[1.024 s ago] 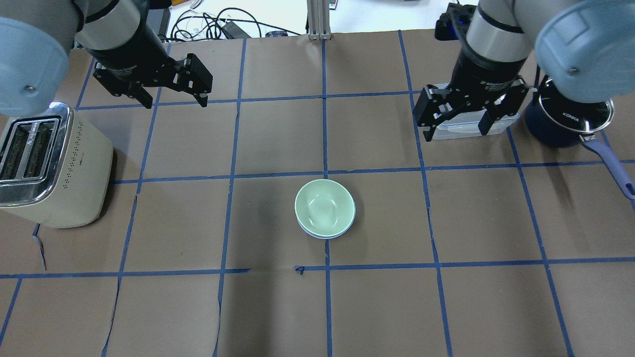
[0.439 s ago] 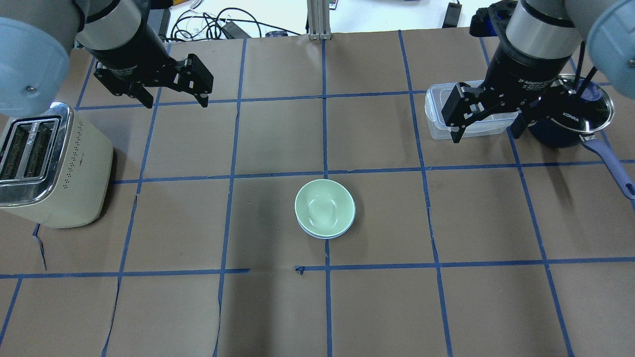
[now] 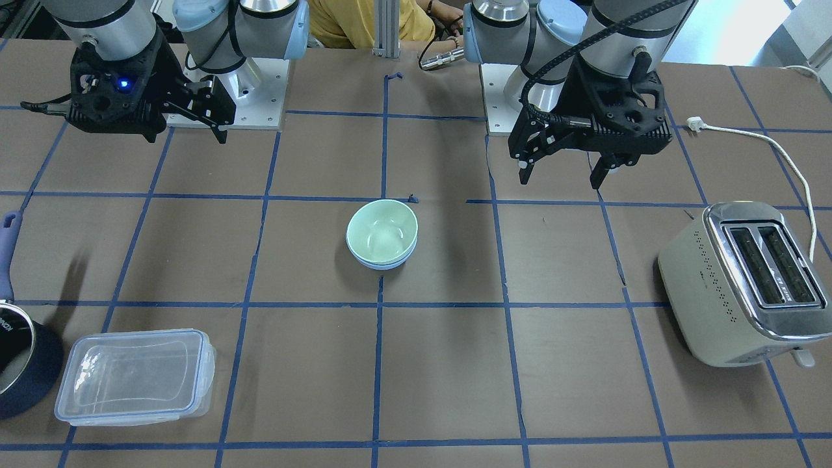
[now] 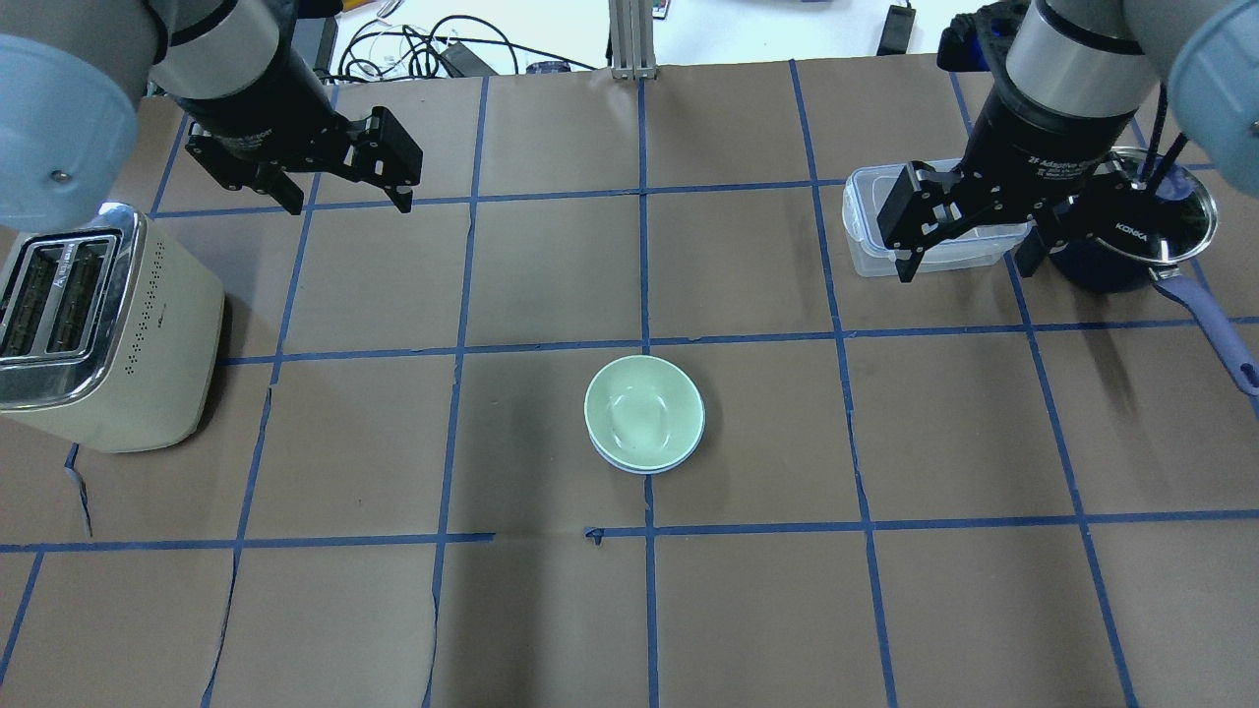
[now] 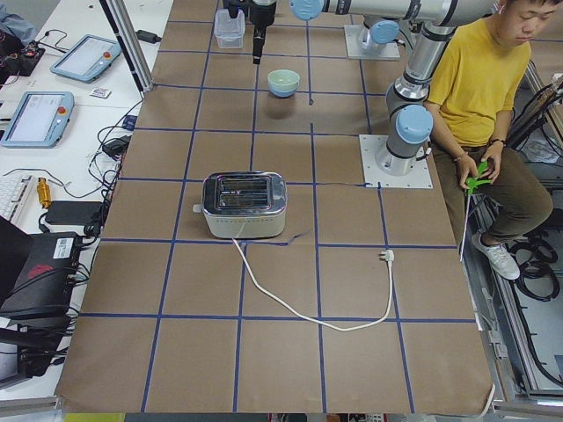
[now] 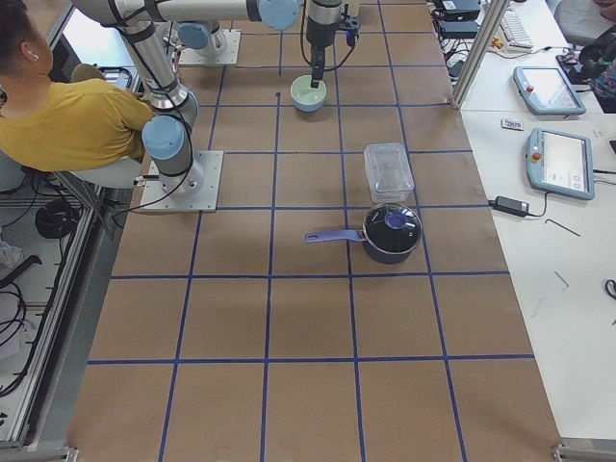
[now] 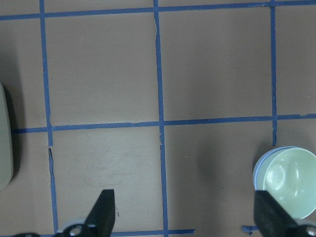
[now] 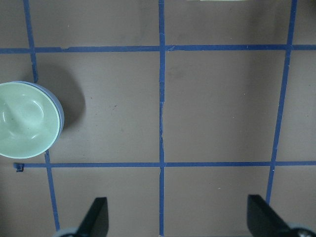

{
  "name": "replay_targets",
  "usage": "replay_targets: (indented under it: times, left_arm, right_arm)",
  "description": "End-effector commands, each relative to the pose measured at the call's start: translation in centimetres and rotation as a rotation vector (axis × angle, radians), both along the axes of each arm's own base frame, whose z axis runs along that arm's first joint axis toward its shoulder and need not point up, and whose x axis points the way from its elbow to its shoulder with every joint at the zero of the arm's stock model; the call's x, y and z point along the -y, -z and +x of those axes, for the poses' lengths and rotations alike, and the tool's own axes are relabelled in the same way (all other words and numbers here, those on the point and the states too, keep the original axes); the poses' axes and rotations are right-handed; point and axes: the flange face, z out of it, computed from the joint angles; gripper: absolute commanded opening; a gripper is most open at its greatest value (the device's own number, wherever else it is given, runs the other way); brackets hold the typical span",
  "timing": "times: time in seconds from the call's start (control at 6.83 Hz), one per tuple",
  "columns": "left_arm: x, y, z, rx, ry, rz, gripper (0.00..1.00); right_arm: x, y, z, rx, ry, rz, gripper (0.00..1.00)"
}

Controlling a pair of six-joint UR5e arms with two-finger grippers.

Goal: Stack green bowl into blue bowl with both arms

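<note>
In the overhead view you saw the green bowl [image 4: 644, 411] sitting inside the blue bowl [image 4: 641, 469] near the middle of the table [image 4: 492, 610]. Of the blue one only a thin rim showed there. The front-facing view gave you more of its wall.

Both hands hung well apart from the bowls, the left hand [image 4: 349, 204] at upper left and the right hand [image 4: 966, 271] at upper right. Each had its fingers spread and held nothing.

The right hand partly covered the clear box [image 4: 861, 226] and the saucepan [image 4: 1166, 236]; the exterior right view showed both whole. Each wrist view cut the bowls at its frame edge.
</note>
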Motion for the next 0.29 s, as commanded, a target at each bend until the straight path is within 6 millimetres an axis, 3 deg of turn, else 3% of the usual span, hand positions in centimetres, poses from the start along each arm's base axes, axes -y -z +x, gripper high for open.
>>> replay_targets:
  times: [0.0, 0.15]
  left_arm:
    - [0.09, 0.06, 0.08, 0.0, -0.001, 0.001, 1.0]
    - [0.09, 0.07, 0.08, 0.0, 0.0, 0.001, 1.0]
  right_arm:
    - [-0.02, 0.01, 0.11, 0.011, 0.004, 0.0, 1.0]
    - [-0.02, 0.01, 0.11, 0.011, 0.005, 0.0, 1.0]
